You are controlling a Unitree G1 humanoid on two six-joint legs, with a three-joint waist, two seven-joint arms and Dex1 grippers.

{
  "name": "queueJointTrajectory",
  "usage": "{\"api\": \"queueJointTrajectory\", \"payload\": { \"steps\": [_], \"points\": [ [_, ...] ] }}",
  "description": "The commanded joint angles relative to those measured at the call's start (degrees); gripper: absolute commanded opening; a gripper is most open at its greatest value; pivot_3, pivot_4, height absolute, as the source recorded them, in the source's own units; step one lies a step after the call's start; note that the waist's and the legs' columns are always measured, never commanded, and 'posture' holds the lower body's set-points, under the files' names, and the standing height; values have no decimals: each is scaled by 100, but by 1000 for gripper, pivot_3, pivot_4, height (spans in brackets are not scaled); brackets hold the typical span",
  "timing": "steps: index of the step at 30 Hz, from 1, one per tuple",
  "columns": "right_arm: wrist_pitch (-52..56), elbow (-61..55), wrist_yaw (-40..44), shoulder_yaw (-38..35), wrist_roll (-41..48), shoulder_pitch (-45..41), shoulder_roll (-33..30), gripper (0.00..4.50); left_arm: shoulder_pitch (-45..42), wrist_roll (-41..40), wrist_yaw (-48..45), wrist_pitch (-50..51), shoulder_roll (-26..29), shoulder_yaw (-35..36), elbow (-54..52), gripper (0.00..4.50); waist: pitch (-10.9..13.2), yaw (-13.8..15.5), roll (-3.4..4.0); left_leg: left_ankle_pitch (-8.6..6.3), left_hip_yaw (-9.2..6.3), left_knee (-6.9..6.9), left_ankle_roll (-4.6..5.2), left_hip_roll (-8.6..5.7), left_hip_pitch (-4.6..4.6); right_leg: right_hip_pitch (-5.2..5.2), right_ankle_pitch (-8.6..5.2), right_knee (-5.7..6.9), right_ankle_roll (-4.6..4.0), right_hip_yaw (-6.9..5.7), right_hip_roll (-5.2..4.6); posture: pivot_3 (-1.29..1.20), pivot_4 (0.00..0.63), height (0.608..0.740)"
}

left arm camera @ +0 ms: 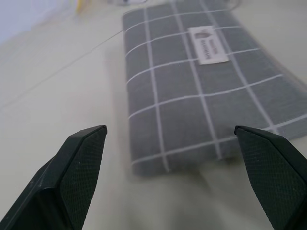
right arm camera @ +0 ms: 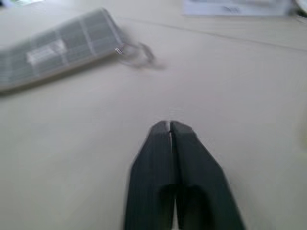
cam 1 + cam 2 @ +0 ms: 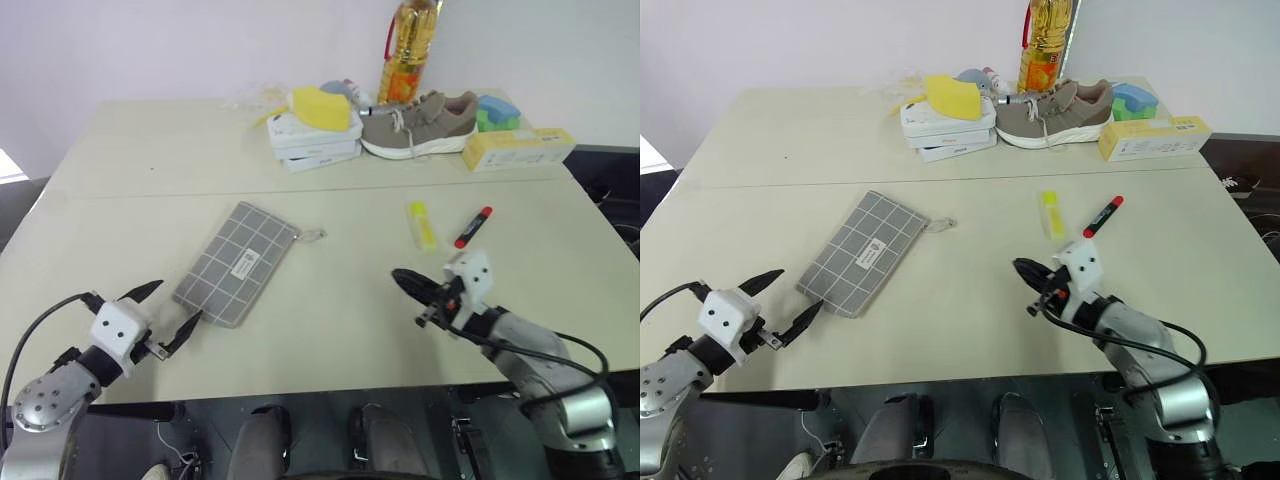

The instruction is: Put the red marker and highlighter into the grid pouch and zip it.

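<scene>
Grid pouch (image 3: 237, 262): flat at table centre, nothing in it yet. Highlighter (image 3: 422, 224) and red marker (image 3: 473, 227): loose at its three o'clock. My left gripper (image 3: 172, 314): wide, at the pouch's seven o'clock. My right gripper (image 3: 402, 277): pinched, empty.

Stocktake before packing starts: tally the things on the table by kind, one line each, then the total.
Pens: 2, red marker and highlighter
Pouches: 1, grid pouch
Shoes: 1, grey-brown sneaker
Bottles: 1, oil bottle
White flat boxes: 2, stacked
Long yellow boxes: 1
Total: 8, plus other things at the back
</scene>
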Motion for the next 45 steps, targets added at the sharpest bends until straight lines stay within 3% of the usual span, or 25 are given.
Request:
{"api": "queueJointTrajectory", "payload": {
  "steps": [1,9,16,20,29,45],
  "points": [
    [95,244,-497,752,-616,-869,365,44,-93,332,-102,-433,165,-231,118,4500,0,-12,0,0,0,0,0,0,-3,-4,2,0,-3,0,2,0,150,740],
    [346,2139,-1002,2042,-1553,-2826,1759,44,-157,525,-107,-741,306,-423,413,4500,1,-38,2,1,7,-4,1,-2,-6,-14,13,12,14,-1,8,0,150,740],
    [380,3868,-1303,2201,-1938,-3559,2685,44,-49,436,-153,-895,401,-289,358,4500,0,-81,0,1,5,-1,1,0,-6,-14,16,29,19,-2,2,0,150,740],
    [597,4466,-1354,2013,-1916,-3648,2881,44,117,165,-215,-660,502,-93,157,4500,0,-147,0,1,5,0,1,0,-5,-19,16,39,19,-1,-1,0,150,740],
    [635,4490,-1255,1807,-1890,-3621,3047,44,684,23,-642,-802,879,288,91,4500,-1,-148,-1,2,5,-2,0,8,-2,-47,10,82,9,1,4,0,150,740],
    [652,4371,-1265,1780,-1942,-3617,3197,44,-460,2125,367,-2219,732,-1000,916,4500,-2,-124,8,2,15,-4,0,6,-3,-50,12,84,14,8,1,0,150,740]
  ]
}}
